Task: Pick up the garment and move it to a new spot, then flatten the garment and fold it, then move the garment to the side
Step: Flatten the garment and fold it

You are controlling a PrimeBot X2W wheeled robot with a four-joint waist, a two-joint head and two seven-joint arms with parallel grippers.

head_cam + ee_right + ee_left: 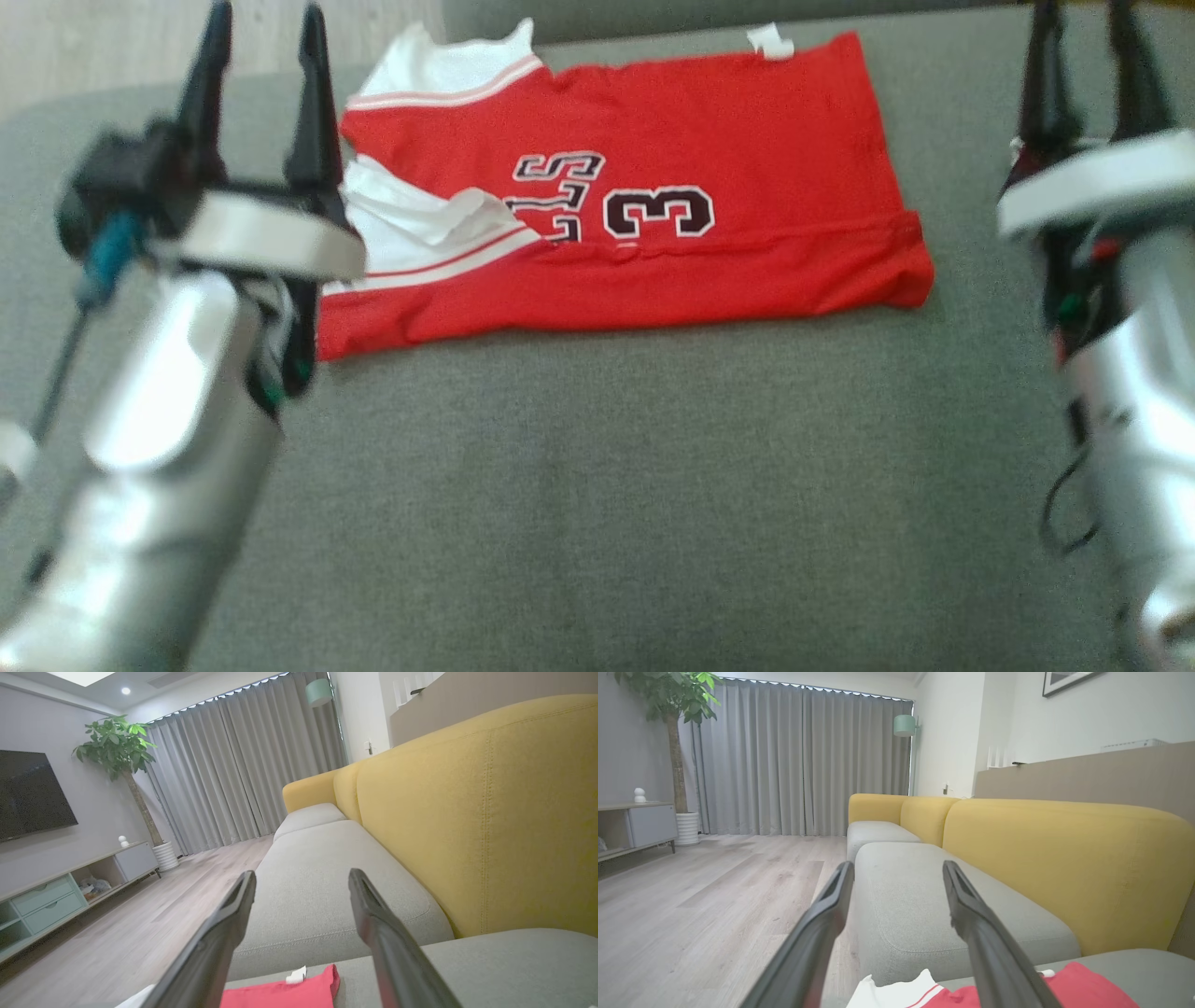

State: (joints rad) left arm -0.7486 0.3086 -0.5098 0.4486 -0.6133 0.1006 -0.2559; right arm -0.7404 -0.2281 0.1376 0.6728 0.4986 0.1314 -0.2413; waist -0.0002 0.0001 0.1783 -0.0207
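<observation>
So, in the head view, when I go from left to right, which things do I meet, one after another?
left gripper → red jersey → right gripper, all above or on the grey sofa cushion.

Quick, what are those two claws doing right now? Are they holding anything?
Left gripper: open, holding nothing.
Right gripper: open, holding nothing.

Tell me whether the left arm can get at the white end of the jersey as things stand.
Probably yes. The left gripper is open right beside the white end of the jersey, its fingers apart and empty, and nothing lies between them on the grey seat.
</observation>
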